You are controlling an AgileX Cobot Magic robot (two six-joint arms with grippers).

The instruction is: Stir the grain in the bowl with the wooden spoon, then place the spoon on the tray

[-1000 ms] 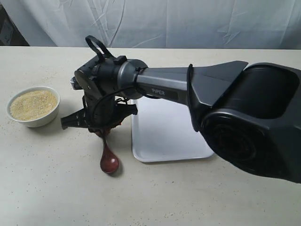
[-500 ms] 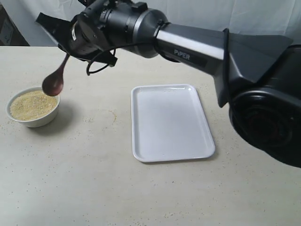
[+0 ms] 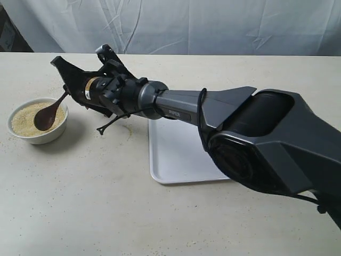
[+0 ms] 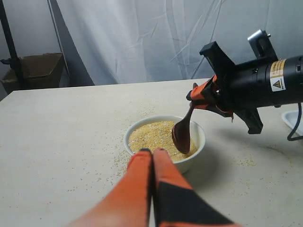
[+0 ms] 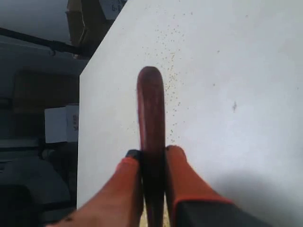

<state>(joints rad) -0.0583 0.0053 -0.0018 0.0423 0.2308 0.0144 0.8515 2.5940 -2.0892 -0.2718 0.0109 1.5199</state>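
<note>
Right gripper (image 3: 67, 94) reaches across to the left side of the table (image 3: 106, 213) – fingers clamped on the wooden spoon (image 3: 47, 114) near the top of its handle. The right wrist view shows both orange pads (image 5: 124, 175) pressed against the handle, its rounded end sticking out past them.

Spoon hangs tilted, oval end down inside the bowl (image 3: 38, 140). From the left wrist view the oval end sits in the grain (image 4: 151, 137) at the side of the bowl nearest my right gripper, close to the rim. Can't tell how deep it goes.

Bowl stands upright on the table, loose granules scattered just around it.

Left gripper (image 4: 152, 152) hangs over the table just short of the bowl – fingers together, nothing between them, touching nothing.

Tray (image 3: 181, 160) lies flat on the table, well apart from the bowl, with my right arm passing over its far end in the exterior view
</note>
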